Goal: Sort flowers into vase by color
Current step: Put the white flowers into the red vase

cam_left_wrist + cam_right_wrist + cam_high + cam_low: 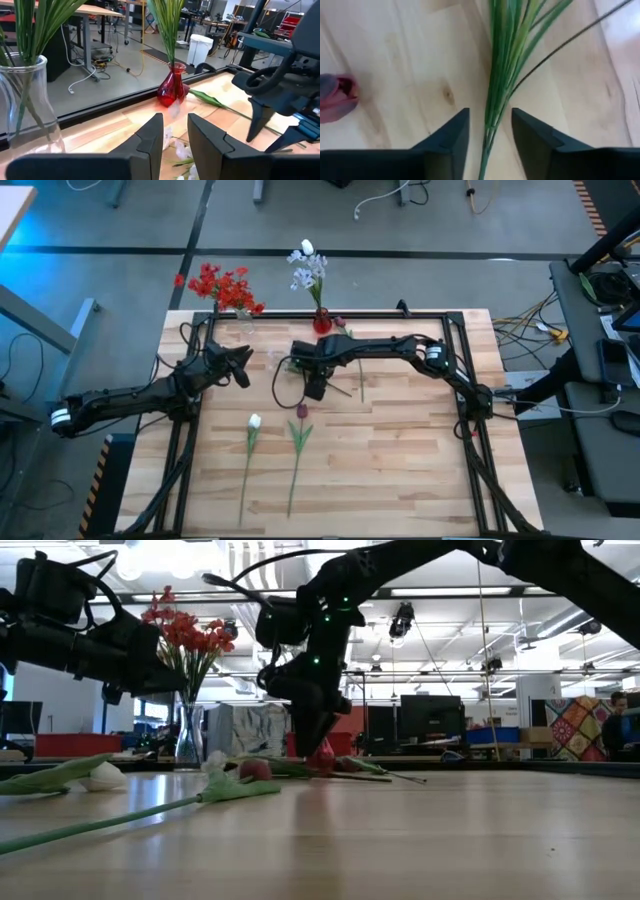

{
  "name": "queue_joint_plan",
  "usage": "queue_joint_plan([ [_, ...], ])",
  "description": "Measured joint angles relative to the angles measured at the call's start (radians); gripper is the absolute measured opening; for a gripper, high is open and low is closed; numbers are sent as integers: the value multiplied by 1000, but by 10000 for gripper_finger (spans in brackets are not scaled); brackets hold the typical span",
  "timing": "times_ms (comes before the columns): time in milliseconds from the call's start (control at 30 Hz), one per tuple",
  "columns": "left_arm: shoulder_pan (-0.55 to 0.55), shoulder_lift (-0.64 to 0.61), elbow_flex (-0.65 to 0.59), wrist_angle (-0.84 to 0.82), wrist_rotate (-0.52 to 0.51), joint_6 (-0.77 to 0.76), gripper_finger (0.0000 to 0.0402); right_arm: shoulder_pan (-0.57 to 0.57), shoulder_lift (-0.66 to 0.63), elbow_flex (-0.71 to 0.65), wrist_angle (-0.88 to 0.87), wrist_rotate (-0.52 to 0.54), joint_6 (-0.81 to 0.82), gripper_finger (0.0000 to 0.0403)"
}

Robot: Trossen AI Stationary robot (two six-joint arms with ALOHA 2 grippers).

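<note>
Green stems (501,75) run between the right gripper's (490,132) two dark fingers; the fingers stand a little apart on either side of the bundle, and I cannot tell whether they pinch it. Seen from above, that gripper (314,388) points down at the wooden table (400,470) near its middle. A dark red tulip (301,412) lies at six o'clock from it, and a white bud (255,421) on its long stem lies at nine o'clock from the tulip. At the table's twelve o'clock edge, a small red vase (321,323) holds white and pale-blue sprays (307,270). At nine o'clock from it, a clear glass vase (25,107) holds bright red flowers (222,286). The left gripper (240,365) hangs above the table just short of the clear vase, fingers slightly parted with nothing between them.
</note>
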Motion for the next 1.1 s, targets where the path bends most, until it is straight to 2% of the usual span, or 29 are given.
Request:
queue_joint_plan([
  [167, 0, 0, 0, -1, 0, 0, 75, -14, 20, 0, 74, -5, 4, 183],
  [300, 0, 0, 0, -1, 0, -4, 75, -30, 41, 0, 117, -5, 31, 183],
  [533, 0, 2, 0, -4, 0, -7, 75, -38, 85, 2, 125, -18, 34, 131],
  [767, 0, 3, 0, -6, 0, -23, 75, -36, 74, 1, 122, -18, -6, 24],
  [967, 0, 3, 0, -7, 0, -26, 75, -20, -9, -22, 148, 26, -46, 15],
  [1100, 0, 3, 0, -7, 0, -26, 75, -17, -128, -137, 224, 39, -57, 14],
])
